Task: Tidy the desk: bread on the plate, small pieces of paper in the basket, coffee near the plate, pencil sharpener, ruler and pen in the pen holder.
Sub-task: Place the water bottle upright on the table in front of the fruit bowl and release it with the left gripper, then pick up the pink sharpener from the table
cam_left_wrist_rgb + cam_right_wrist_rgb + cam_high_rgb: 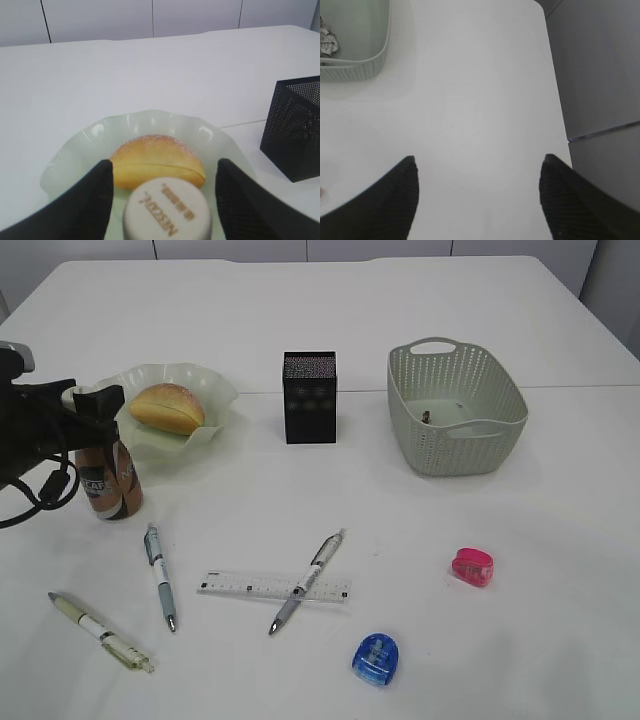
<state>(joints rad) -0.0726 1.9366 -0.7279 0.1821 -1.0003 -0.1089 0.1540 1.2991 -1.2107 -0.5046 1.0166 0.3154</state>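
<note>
White worktop point(330, 330) fills every view, with pale cabinet doors behind it. I see the bread point(166, 407) already on the wavy green plate point(215, 390), and a scrap of paper lying in the green basket point(457, 420). My left tool point(160, 200) has its fingers spread either side of the coffee bottle point(112, 480), whose cream cap sits between them in the left wrist view; whether they touch it I cannot tell. The bottle stands upright just beside the plate, so I judge this step nearly done: I should back away straight, without nudging the cap. My right tool point(480, 200) is spread wide over bare worktop, holding nothing. Still loose are the ruler point(275, 588) with a pen point(307, 580) lying across it, two more pens, and the pink point(472, 567) and blue point(376, 658) sharpeners, well apart from the black pen holder point(310, 397).
</note>
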